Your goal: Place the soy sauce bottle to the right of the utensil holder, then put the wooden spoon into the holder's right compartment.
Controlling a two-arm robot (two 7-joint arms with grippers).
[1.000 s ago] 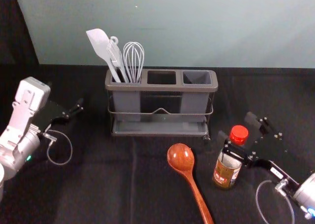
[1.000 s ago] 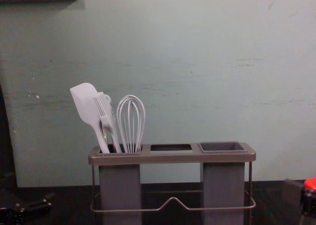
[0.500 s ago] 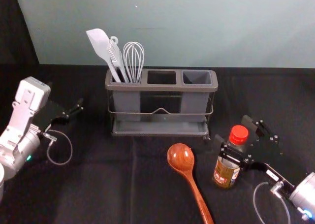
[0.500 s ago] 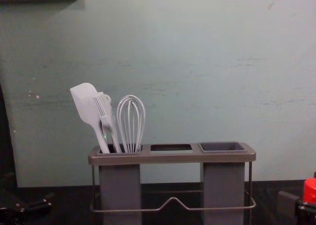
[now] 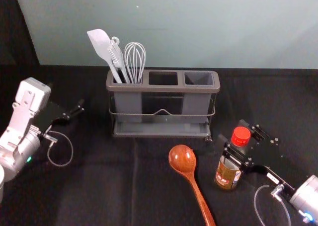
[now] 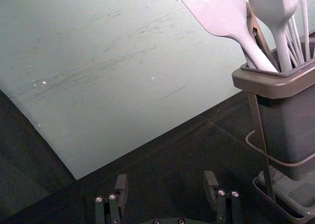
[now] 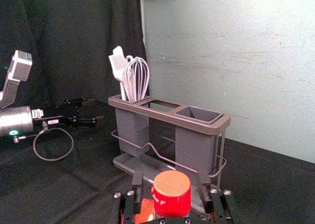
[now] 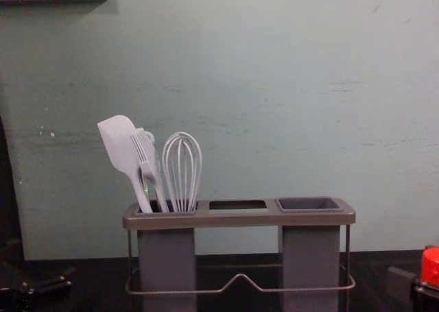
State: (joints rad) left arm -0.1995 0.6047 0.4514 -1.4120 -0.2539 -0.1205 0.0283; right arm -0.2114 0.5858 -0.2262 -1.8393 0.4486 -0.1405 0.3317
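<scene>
Our right hand [image 7: 170,176] narrows its fingers around the soy sauce bottle [image 5: 228,174], the gap tighter than a moment ago and the arm nearer the work, while the bottle keeps its spot. For the task, we judge that a grasp is all but ready, with the lift and the move beside the holder [image 5: 164,88] to come. The fingers stand apart, one on each side, just below the red cap [image 5: 241,135]; whether they touch the glass we cannot tell. The bottle stands upright on the dark surface [image 5: 99,191], between those fingers, in front of the holder and off toward its right end. On the bottle's left, the wooden spoon [image 5: 182,159] lies near it, bowl toward the holder, whose right compartment [image 5: 198,79] is empty. Our left hand [image 6: 166,177] waits at the left of the surface, fingers wide apart.
</scene>
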